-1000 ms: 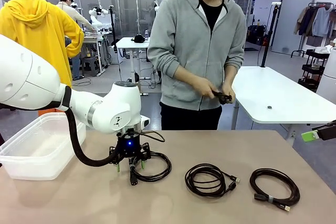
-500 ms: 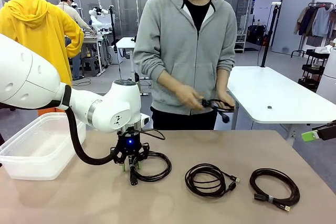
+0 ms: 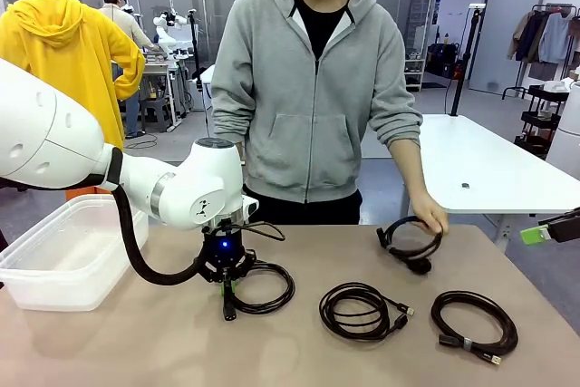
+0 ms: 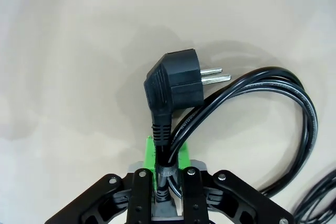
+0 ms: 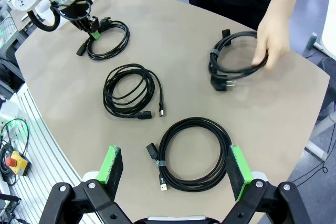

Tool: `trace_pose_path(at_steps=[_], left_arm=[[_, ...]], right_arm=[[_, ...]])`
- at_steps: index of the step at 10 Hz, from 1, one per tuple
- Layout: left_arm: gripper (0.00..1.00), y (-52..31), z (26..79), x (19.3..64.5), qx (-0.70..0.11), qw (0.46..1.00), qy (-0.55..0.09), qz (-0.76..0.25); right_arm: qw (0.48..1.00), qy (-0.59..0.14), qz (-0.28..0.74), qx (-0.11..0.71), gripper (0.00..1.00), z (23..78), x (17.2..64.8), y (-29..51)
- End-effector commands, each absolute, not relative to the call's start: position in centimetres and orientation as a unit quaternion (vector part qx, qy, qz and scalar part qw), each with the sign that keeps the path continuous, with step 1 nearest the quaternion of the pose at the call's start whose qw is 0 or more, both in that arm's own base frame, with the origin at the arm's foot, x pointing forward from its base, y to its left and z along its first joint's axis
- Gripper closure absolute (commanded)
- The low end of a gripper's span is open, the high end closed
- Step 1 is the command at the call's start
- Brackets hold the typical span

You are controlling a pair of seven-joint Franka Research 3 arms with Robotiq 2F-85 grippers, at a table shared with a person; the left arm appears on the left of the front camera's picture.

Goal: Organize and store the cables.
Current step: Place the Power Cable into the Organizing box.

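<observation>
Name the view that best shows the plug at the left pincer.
Left wrist view: the plug sits close up, both prongs clear, its cord clamped in the left pincer. The front view hides it behind the pincer; the right wrist view shows it tiny and far off.
</observation>
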State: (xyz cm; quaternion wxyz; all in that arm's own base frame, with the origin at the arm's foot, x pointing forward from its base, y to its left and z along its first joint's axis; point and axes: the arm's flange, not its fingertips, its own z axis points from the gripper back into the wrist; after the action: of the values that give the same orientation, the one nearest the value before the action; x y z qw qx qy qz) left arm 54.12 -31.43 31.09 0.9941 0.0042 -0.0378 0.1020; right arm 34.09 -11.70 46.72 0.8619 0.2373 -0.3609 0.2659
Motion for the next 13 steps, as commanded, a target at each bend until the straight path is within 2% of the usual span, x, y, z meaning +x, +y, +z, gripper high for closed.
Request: trace_pose_path(at_steps=[1, 4, 6, 13], left_arm=[[1.00, -31.1, 32.1, 54.3, -0.016, 0.994, -0.045, 0.100], [1.00, -30.0, 39.0, 53.6, -0.002, 0.998, -0.058, 0.036], [1.00, -30.3, 41.1, 53.3, -0.003, 0.998, -0.068, 0.013], [1.00, -30.5, 40.7, 53.3, -0.002, 0.997, -0.078, 0.025]], right_arm=[[0.856, -0.367, 0.273, 0.241, 0.00, 46.7, 34.2, -11.8], [0.856, -0.367, 0.273, 0.241, 0.00, 46.7, 34.2, -11.8], [0.856, -0.367, 0.273, 0.241, 0.00, 46.7, 34.2, -11.8], [0.856, -0.367, 0.273, 0.241, 0.00, 46.7, 34.2, -11.8]])
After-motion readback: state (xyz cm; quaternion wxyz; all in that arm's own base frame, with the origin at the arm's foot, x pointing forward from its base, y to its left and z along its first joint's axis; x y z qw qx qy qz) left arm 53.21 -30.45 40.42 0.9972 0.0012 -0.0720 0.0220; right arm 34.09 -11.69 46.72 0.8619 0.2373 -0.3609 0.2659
